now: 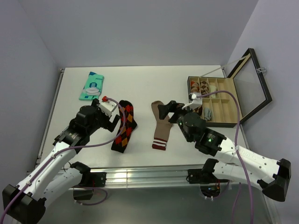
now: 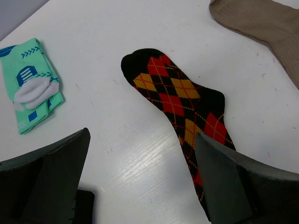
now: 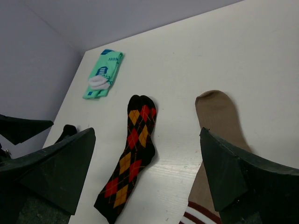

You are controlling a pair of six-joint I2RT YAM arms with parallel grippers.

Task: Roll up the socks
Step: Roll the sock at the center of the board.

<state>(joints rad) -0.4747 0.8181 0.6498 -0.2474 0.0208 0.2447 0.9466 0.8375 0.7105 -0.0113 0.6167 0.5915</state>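
Socks, several, unrolled. The argyle sock (image 1: 124, 127) is laid flat left of centre, toe far, cuff near. The tan sock (image 1: 160, 125) is laid near it on the right, not touching, striped cuff near.

Tools: the left gripper (image 2: 142, 140) is held over the argyle sock and the right gripper (image 3: 147, 135) over the tan sock. Both are spread wide, and nothing is gripped.

Risks: a sock may be dragged across the smooth table (image 1: 140, 84) instead of rolled if only its top layer is pinched. The arms may be fouled between the socks. The box (image 1: 219, 125) at right may be knocked.
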